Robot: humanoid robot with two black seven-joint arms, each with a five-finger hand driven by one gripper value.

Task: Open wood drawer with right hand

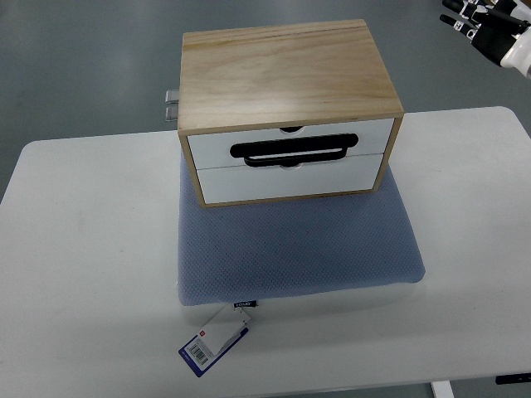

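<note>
Sitting at roughly 12 o'clock on the white table (75, 249), the wood drawer box (286, 108) rested on the rear part of a blue-grey cushion pad (299, 249). Both white drawer fronts (290, 162) looked flush with the frame, so nothing was open. A black loop handle (294, 149) lay across the seam between upper and lower drawer, facing 6 o'clock toward the robot. A small metal bracket (172, 106) stuck out at the box's 9 o'clock side. A price tag (213, 340) dangled off the pad's 6 o'clock edge.

The right hand (485, 25) showed only at the far 1 o'clock corner, well apart from the box and off the table. Dark fingers (456, 12) pointed toward 9 o'clock, holding nothing; too cropped to say whether they were spread or curled. Left hand was not visible.

Progress judgement: task at the very start. No reach, no contact, no pull. Left to do: bring the right hand down to the handle, hook the fingers through the loop, draw the drawer toward 6 o'clock. Risk, probably: box sliding on the soft pad rather than the drawer moving.
</note>
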